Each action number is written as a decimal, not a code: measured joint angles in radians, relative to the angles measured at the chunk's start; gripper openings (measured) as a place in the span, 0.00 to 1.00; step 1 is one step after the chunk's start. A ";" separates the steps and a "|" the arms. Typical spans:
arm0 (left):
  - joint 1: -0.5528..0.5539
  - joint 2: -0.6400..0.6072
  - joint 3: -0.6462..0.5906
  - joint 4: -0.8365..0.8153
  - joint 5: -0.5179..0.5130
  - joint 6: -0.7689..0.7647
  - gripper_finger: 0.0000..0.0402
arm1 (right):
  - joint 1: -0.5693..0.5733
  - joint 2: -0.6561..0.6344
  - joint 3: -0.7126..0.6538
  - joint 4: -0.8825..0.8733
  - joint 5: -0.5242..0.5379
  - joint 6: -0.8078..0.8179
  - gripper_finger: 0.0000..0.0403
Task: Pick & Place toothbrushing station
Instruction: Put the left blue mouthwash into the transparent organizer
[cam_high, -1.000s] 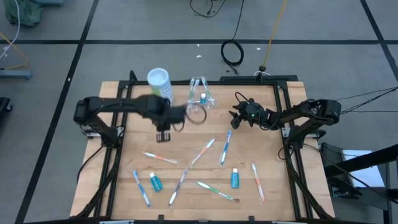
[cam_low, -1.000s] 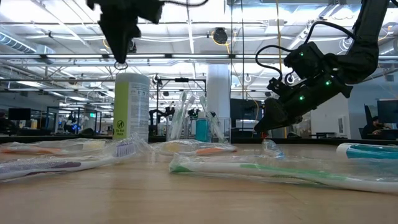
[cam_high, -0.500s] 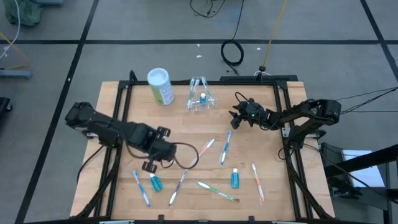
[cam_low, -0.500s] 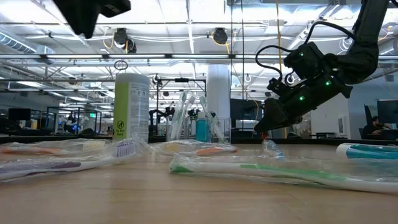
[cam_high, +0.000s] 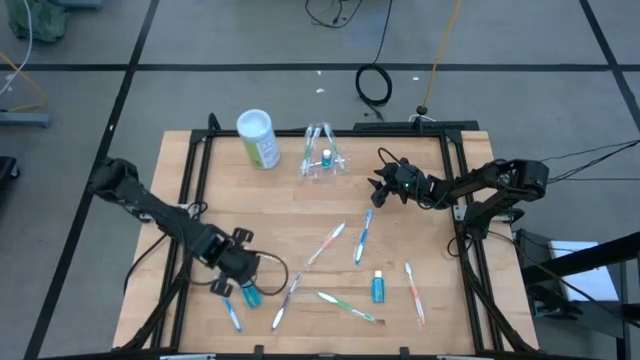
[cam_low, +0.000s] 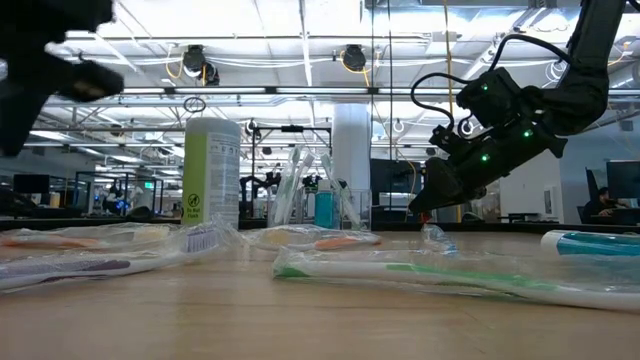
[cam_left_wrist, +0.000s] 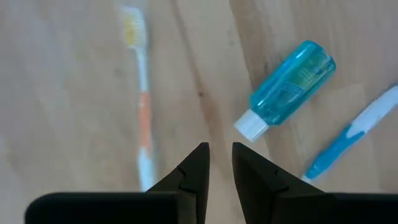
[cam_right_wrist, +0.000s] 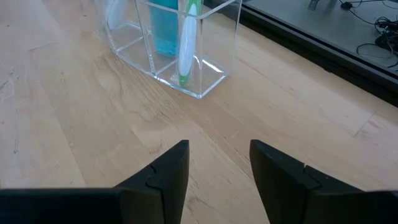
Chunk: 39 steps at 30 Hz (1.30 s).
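The toothbrushing station (cam_high: 322, 156) is a clear plastic holder standing on its base at the table's far middle, with a blue bottle and a few toothbrushes in it. It also shows in the right wrist view (cam_right_wrist: 180, 43) and the low view (cam_low: 310, 200). My right gripper (cam_high: 378, 186) hovers open and empty a little to the holder's right, and its own view (cam_right_wrist: 217, 155) looks toward the holder. My left gripper (cam_high: 225, 284) is at the near left and far from the holder. It is partly open and empty (cam_left_wrist: 219, 155) above bare wood, between an orange-and-white toothbrush (cam_left_wrist: 142, 106) and a small blue bottle (cam_left_wrist: 289, 87).
A green canister with a white lid (cam_high: 257, 137) stands left of the holder. Several wrapped toothbrushes (cam_high: 325, 242) and two small blue bottles (cam_high: 378, 286) lie scattered over the table's near half. Bare wood lies between the holder and the right gripper.
My left arm has swung from beside the canister and holder at the far middle toward the table's near left corner. It has come down low over the blue bottle and toothbrushes there. The holder has stayed in place.
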 joint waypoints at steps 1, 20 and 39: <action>-0.015 -0.001 -0.032 0.041 -0.003 -0.006 0.19 | 0.000 0.000 0.000 0.000 0.000 0.000 0.40; 0.016 0.028 -0.136 0.225 -0.003 -0.217 0.30 | 0.000 0.000 0.000 0.000 0.000 0.000 0.40; -0.128 0.028 -0.227 0.312 0.013 0.136 0.44 | 0.000 0.000 0.000 0.000 0.000 0.000 0.40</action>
